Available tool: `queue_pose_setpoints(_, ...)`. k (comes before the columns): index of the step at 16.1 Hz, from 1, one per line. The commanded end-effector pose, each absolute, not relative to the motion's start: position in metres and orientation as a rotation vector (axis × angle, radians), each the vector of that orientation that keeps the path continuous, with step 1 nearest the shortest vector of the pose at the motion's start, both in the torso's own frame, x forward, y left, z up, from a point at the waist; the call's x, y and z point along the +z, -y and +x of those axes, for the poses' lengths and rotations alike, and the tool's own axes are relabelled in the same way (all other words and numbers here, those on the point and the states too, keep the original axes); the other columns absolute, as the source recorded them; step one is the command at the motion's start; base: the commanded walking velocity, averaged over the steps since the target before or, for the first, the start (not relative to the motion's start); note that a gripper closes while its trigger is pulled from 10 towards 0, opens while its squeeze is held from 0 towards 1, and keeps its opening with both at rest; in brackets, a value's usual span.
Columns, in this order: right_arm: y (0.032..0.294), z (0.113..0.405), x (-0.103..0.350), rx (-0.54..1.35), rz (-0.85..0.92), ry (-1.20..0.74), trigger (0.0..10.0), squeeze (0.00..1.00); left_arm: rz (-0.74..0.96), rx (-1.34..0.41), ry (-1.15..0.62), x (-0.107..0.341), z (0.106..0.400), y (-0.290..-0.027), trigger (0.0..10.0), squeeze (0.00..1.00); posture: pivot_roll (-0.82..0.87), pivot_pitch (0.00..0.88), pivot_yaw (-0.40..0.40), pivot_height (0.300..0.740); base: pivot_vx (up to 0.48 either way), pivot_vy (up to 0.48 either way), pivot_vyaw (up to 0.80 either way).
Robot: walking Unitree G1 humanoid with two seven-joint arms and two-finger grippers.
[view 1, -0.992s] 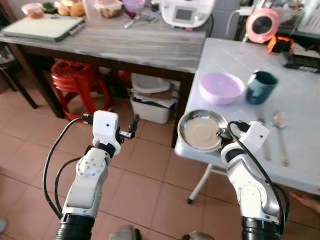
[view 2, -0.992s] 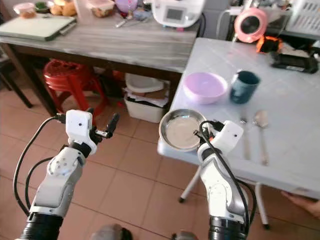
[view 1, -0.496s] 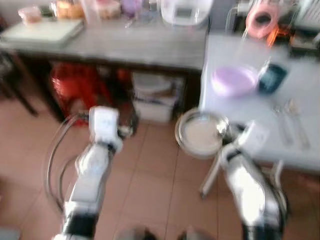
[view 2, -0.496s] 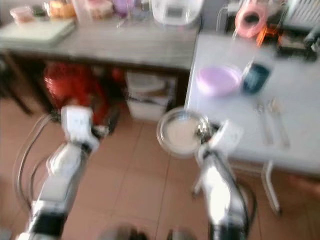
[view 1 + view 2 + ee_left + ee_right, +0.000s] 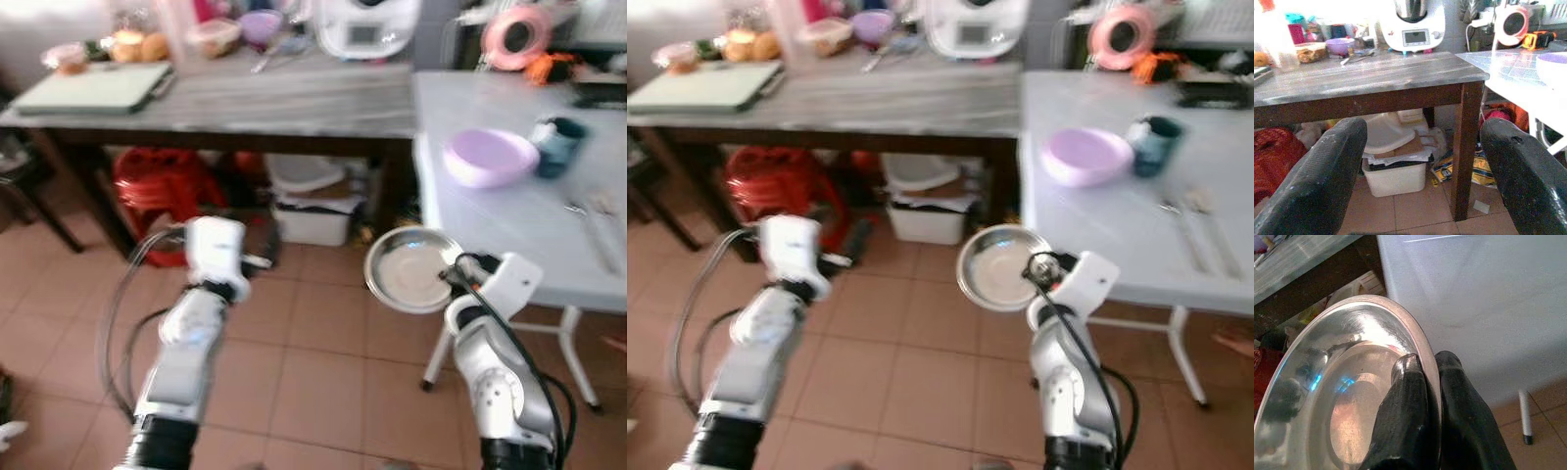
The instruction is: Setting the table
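Pulling back is what stands out: a second ago the steel plate (image 5: pixel 412 281) sat over the corner of the white table (image 5: pixel 509 225), and now you see it hanging out over the tiled floor, just off the table's edge at about 9 o'clock from that corner. Your right gripper (image 5: pixel 1422 382) pinches the plate's rim between its two fingers, one inside, one outside. That reads as carrying the plate away rather than laying it, so this place is not yet set. The purple bowl (image 5: pixel 488 157), dark mug (image 5: pixel 555 145) and cutlery lie further in. Your left gripper (image 5: pixel 1425 161) is spread wide and empty, facing the wooden table (image 5: pixel 1376 78). No writing is legible; the appliance's screen is too blurred.
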State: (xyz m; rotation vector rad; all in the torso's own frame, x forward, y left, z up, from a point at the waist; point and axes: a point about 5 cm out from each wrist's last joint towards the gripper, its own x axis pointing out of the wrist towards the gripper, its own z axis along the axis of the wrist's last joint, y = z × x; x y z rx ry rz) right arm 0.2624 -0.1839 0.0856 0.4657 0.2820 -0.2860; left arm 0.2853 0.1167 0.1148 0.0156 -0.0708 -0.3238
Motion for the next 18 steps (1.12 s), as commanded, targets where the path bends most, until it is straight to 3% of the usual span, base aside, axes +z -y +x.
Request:
queue_pose_setpoints(1, 0.1737, 0.2680, 0.0911, -0.251, 0.482, -0.269, 10.0, 0.00, 0.047, -0.287, 0.085, 0.1184, 0.2876, -0.1305, 10.0, 0.00, -0.04, 0.000, 0.044, 0.740, 0.469, 0.000, 0.00)
queue_pose_setpoints(18, 0.1752, 0.2697, 0.0974, -0.260, 0.453, -0.208, 10.0, 0.00, 0.026, -0.255, 0.123, 0.1220, 0.2877, -0.1307, 10.0, 0.00, -0.05, 0.000, 0.049, 0.740, 0.457, 0.000, 0.00)
